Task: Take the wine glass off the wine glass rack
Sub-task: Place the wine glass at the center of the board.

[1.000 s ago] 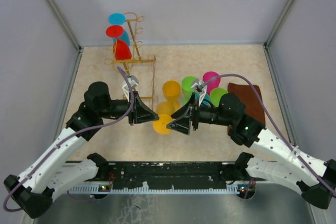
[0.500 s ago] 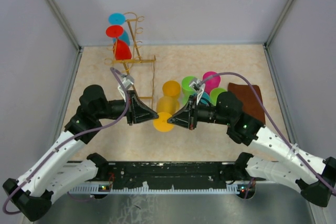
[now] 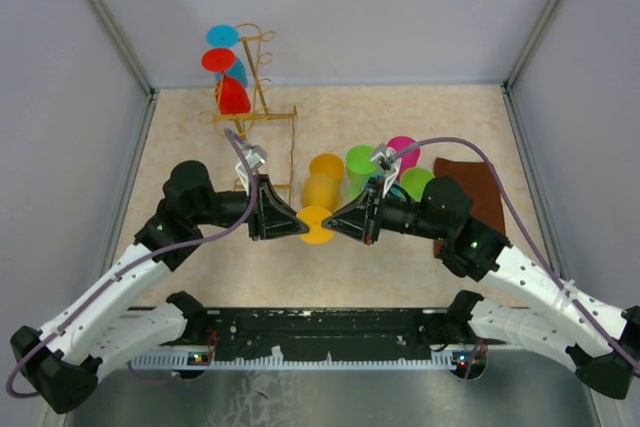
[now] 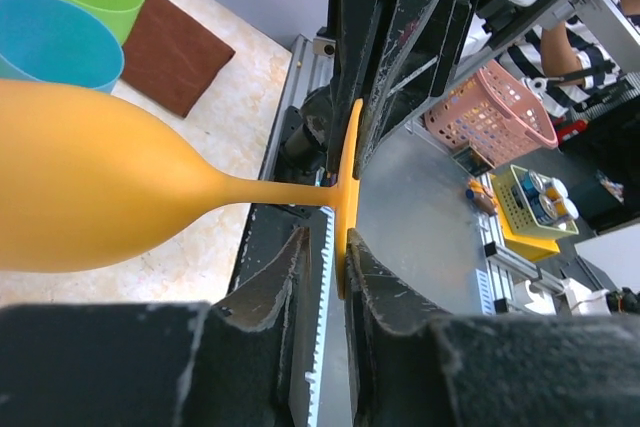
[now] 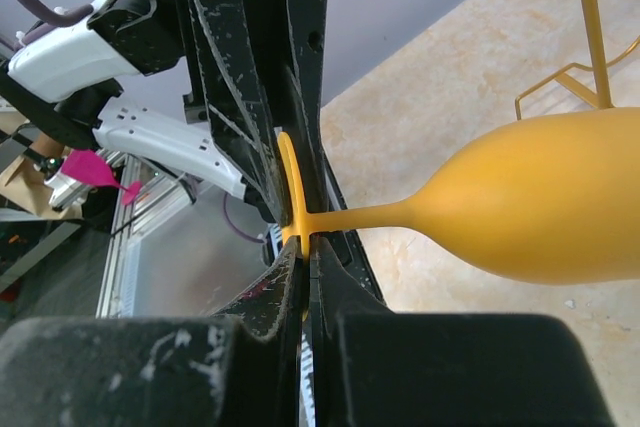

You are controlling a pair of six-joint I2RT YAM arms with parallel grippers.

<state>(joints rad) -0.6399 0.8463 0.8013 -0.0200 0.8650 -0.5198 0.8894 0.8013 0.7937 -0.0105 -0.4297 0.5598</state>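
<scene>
An orange wine glass [image 3: 320, 193] hangs sideways above the table between my two grippers, its round foot [image 3: 316, 226] towards the camera. My right gripper [image 5: 308, 252] is shut on the rim of the foot [image 5: 290, 197]. My left gripper [image 4: 330, 247] is open a little. The foot's edge [image 4: 350, 187] stands between its fingers, with a gap showing on one side. The golden wire wine glass rack [image 3: 262, 87] stands at the back left, with a red glass [image 3: 233, 95] and a blue glass [image 3: 238, 70] hanging on it.
Right of the held glass stand a yellow cup [image 3: 327, 165], two green cups [image 3: 360, 161], a pink one [image 3: 403, 151] and a blue one [image 4: 55, 42]. A brown cloth [image 3: 477, 192] lies at the right. Grey walls close in the table on three sides.
My right gripper has shut on the foot of the orange glass. My left gripper, shut on it a second ago, has opened a little. The glass has shifted slightly towards the back.
</scene>
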